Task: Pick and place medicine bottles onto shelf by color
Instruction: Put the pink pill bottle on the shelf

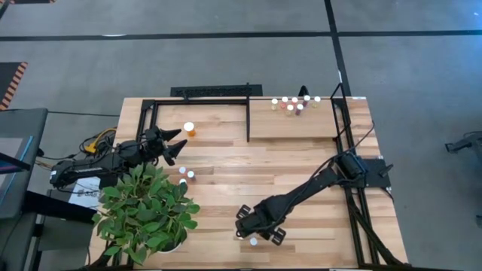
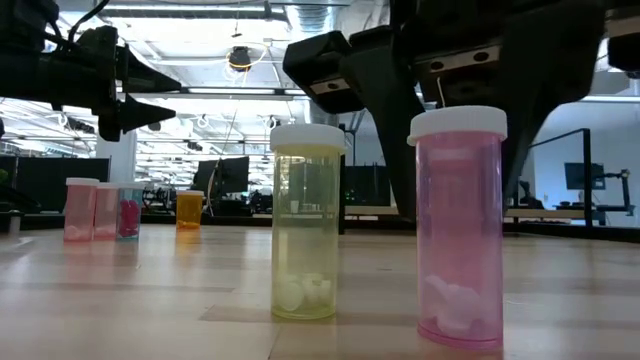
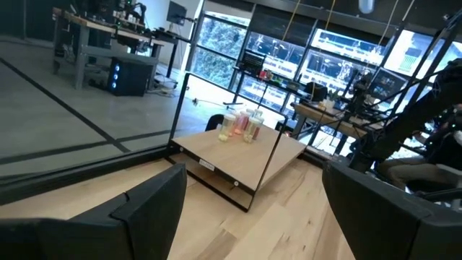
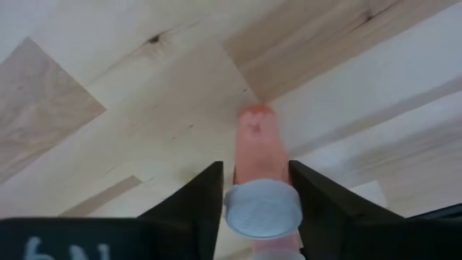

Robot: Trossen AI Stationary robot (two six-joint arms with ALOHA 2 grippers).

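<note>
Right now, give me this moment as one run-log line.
right gripper: astride pink bottle | left gripper: open, empty, waiting near plant | shelf: holds bottle cluster

We see a pink vial point(image 2: 460, 230) and a yellow-green vial point(image 2: 306, 222) upright, white-capped, pills inside, near the desk's front edge. Three vials point(image 1: 186, 174) stand mid-desk beside the plant, a larger orange bottle point(image 1: 189, 129) behind them. A cluster of vials point(image 1: 294, 104) sits on the shelf point(image 1: 294, 126) at its back edge.
</note>
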